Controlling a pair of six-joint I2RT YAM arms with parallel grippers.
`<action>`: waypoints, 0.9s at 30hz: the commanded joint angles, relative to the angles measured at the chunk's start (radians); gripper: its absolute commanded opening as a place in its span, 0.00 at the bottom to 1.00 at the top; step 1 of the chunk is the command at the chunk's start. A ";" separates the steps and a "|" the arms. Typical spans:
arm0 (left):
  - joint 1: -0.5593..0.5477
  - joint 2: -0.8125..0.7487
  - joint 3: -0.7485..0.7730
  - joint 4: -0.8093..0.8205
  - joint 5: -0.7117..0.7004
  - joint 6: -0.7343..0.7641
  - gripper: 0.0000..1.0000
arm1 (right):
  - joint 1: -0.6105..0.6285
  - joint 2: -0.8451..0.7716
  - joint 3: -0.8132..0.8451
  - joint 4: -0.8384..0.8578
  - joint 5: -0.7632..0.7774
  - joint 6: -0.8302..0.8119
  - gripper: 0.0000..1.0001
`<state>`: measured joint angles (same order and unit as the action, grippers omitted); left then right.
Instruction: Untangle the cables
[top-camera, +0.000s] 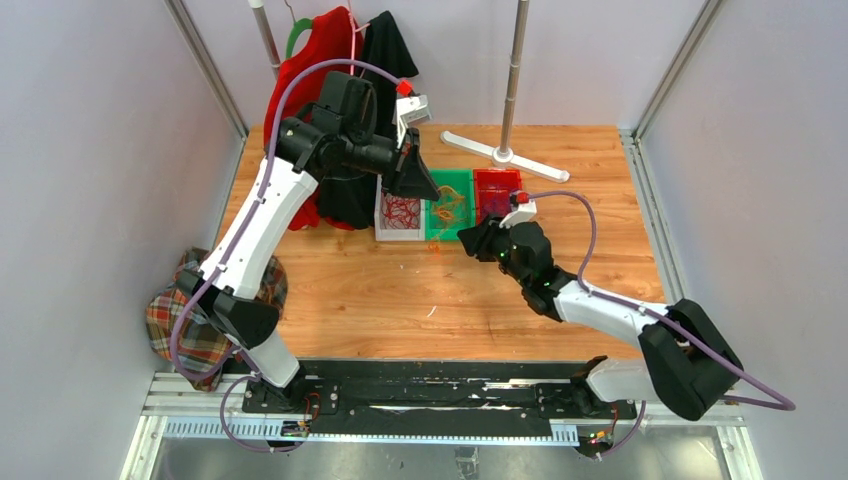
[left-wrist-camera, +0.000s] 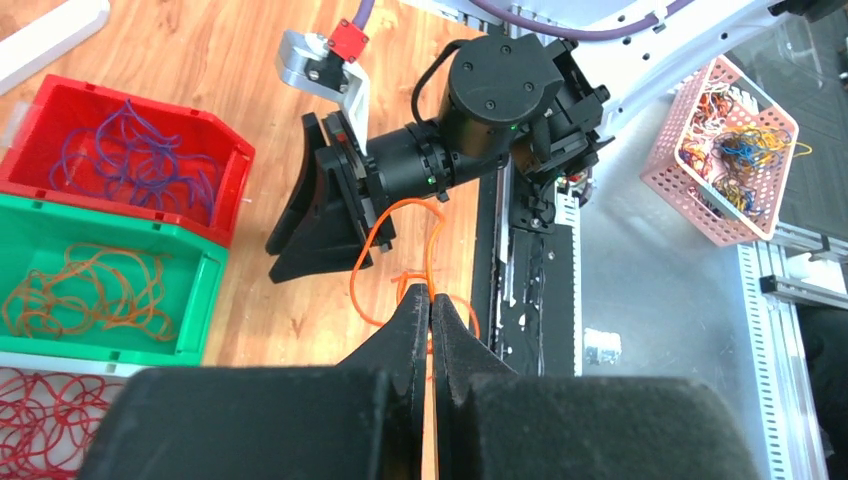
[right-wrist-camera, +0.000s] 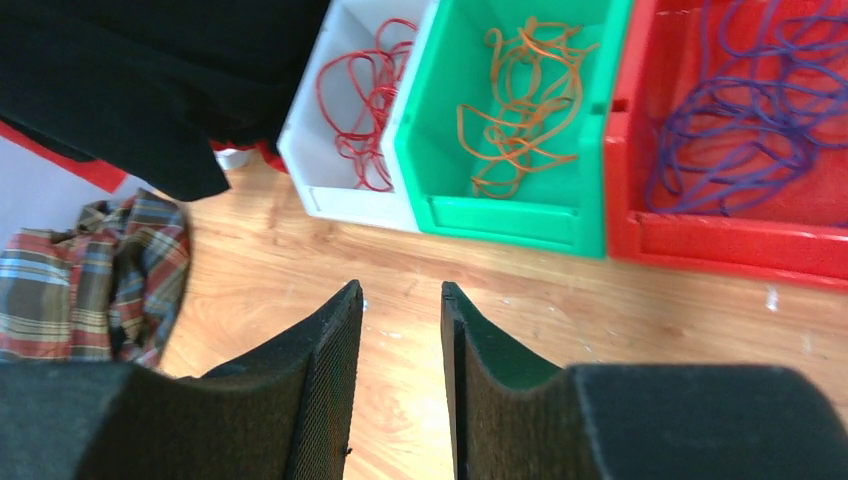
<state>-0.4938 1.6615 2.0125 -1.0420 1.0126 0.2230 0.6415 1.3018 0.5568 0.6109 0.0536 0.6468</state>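
1. Orange cable, a single loose strand, hangs in the air above the table. It runs from the left end effector down beside the right end effector.
2. The left end effector's fingers are pressed together and appear clamped on that strand at their tips.
3. The right end effector's fingers stand apart. Its own camera shows only bare wood in the gap, while the left wrist view shows the strand curling just beside it.
4. The other cables lie sorted in 3 bins standing side by side: red cables in the white bin, orange cables in the green bin, and purple cables in the red bin.
5. Handling, as I judge it: the strand is thin, very light and limp, so it will sag, spring back into curls and slip from a loose pinch. A straight run away from any crossing looks like the best place to take hold.
6. The table is bare, smooth wood, which gives a thin strand little to rest against if it has to be picked off flat.
7. The room is tight:
   - Grey walls close in on both sides.
   - A plaid cloth hangs over the left edge.
   - Red and black garments and a pole stand sit at the back.
   - A pink basket of mixed cables sits beyond the arms' rail.
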 joint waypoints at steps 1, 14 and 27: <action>0.000 0.024 0.047 0.004 -0.016 -0.005 0.01 | -0.007 -0.064 -0.038 -0.055 0.092 -0.044 0.35; 0.000 0.238 0.161 0.004 -0.172 0.082 0.01 | -0.031 -0.259 -0.092 -0.172 0.208 -0.142 0.39; 0.000 0.599 0.351 0.110 -0.584 0.079 0.56 | -0.051 -0.385 -0.069 -0.290 0.289 -0.211 0.68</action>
<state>-0.4934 2.2330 2.3283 -1.0061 0.5789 0.3218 0.6125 0.9409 0.4755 0.3672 0.2905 0.4709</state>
